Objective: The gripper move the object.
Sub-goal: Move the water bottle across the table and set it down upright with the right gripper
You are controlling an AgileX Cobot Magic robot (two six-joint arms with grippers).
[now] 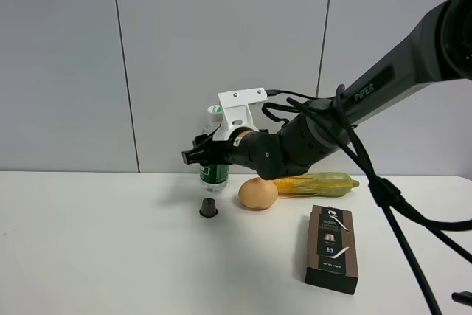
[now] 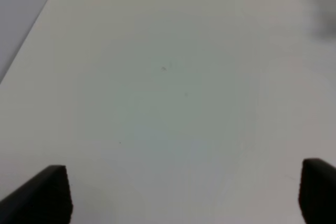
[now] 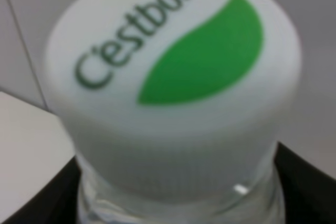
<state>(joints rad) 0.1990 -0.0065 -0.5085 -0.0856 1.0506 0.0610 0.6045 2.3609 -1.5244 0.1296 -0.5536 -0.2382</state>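
arm: dark grey rounded link [image 1: 398, 64], pale "PiPER" lettering [image 1: 366, 92] | wrist: white angular bracket [image 1: 240, 108], small orange label [image 1: 237, 140] | loose black cables [image 1: 372, 178] | black gripper [image 1: 198, 155]

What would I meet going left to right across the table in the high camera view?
A water bottle → egg → corn cob; the small dark cup and brown box overlap these sideways, so left out.

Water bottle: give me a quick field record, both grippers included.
bottle: upright, apparently standing on the table
right gripper: fingers flank bottle below the cap; firm grip not confirmable
left gripper: open, over the table
nearby: egg, corn, brown box, small dark cup
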